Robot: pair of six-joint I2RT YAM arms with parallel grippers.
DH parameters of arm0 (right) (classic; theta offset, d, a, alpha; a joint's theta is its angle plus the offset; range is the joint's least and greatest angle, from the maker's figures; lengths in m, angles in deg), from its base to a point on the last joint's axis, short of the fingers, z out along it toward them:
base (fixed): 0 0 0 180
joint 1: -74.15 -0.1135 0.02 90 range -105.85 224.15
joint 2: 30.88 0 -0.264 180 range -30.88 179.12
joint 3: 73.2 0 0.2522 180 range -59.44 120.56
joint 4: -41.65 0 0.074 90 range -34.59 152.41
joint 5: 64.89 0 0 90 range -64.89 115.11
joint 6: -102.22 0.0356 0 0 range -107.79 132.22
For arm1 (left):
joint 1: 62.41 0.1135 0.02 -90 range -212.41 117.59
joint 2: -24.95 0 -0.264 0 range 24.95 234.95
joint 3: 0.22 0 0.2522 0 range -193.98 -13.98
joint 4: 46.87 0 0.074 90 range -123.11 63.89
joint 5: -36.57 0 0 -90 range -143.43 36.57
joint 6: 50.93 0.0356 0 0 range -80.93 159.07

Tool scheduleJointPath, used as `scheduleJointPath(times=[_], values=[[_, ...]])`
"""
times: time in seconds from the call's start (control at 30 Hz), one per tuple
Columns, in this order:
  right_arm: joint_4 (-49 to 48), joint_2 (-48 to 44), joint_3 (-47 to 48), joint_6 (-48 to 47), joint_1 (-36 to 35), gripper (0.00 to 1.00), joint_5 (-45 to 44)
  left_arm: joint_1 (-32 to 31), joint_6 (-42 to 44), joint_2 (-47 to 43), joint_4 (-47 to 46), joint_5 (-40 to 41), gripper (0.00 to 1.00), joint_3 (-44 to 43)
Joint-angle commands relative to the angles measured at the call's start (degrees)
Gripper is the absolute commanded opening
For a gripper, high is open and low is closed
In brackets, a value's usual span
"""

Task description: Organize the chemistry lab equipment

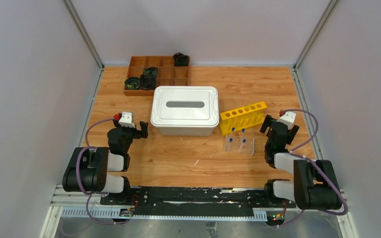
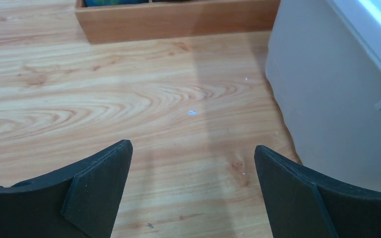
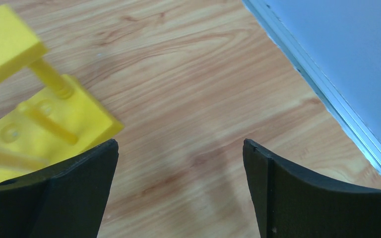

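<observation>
The thin clear blue-capped tubes [image 1: 231, 140] sit in or on the clear plastic rack [image 1: 239, 148], which lies at about 4 o'clock on the wooden table [image 1: 178, 163], just in front of the yellow plastic rack with round holes [image 1: 243, 116]. Whether the tubes stand upright or lie flat cannot be told from above. They look very light, stiff, smooth and easy to crack or let slip, so each is probably best pinched gently across its body just below the cap. The clear rack also looks light and likely to slide if nudged. The yellow rack looks rigid and light, with thin posts between its top and base plates. Its holed top bar offers the firmest hold, and its right end lies at 10 o'clock in the right wrist view. At 9 o'clock from the yellow rack, just beside it, stands a large white lidded plastic bin [image 1: 184, 116], which walls off that side. Well apart, at 11 o'clock on the table, is the brown wooden divided tray [image 1: 151, 62] with black coiled objects [image 1: 149, 78]. The right gripper [image 3: 180, 144] hangs with fingers spread and nothing between them, at 3 o'clock from the yellow rack. The left gripper [image 2: 193, 148] is likewise spread and empty over bare wood at 9 o'clock from the bin.
</observation>
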Motion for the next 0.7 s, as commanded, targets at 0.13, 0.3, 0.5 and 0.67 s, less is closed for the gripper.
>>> scheduleJointPath(times=[0.13, 0.3, 0.5, 0.67], values=[[-30.1, 11.2, -6.5, -11.0, -3.0, 1.00, 9.8, -2.0, 3.7, 1.5, 3.4, 6.2, 1.00, -6.4], [-14.8, 9.6, 0.0, -10.6, -3.5, 1.00, 8.6, -2.0, 3.7, 1.2, 3.6, 6.0, 1.00, -6.4], [-12.6, 8.4, 0.7, -10.5, -3.9, 1.00, 8.4, -2.0, 3.7, 1.3, 3.8, 6.1, 1.00, -6.5], [-13.1, 8.7, 0.6, -10.8, -3.9, 1.00, 8.4, -2.0, 3.7, 1.3, 3.9, 6.1, 1.00, -6.6]])
